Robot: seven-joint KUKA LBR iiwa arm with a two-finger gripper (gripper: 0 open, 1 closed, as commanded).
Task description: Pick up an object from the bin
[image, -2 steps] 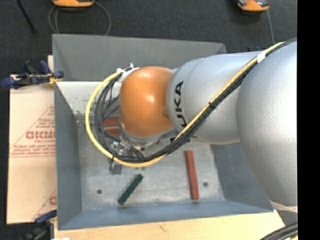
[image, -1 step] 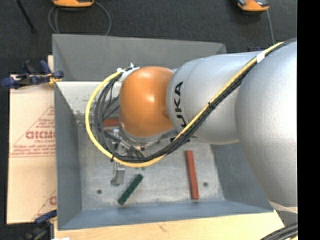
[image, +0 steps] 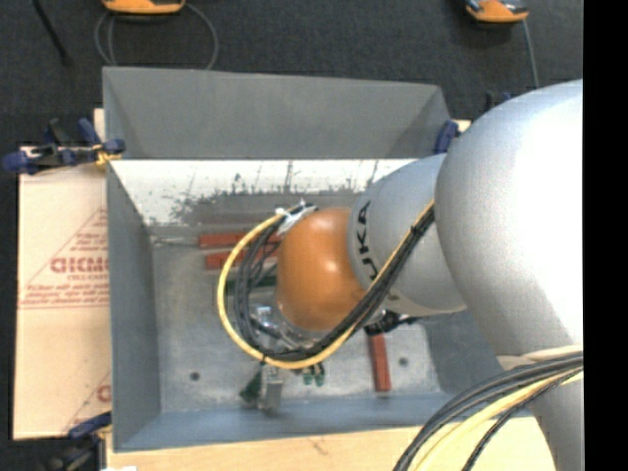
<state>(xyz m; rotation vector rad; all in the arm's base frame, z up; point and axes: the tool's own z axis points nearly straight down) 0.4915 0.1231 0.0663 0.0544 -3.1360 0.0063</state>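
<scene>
My gripper [image: 265, 389] is low in the bin near the front wall, left of the middle, below the arm's wrist. A small dark green thing [image: 315, 379] lies just to its right on the bin floor, partly hidden by the cables. Further right lies a red stick [image: 379, 363], pointing from the front wall toward the back. Whether anything sits in the gripper is hidden.
Two reddish flat bars [image: 224, 243] lie side by side at the back left of the floor, partly under the arm's cables. The arm and its orange cover hide the middle of the bin. The front wall is close in front of the gripper.
</scene>
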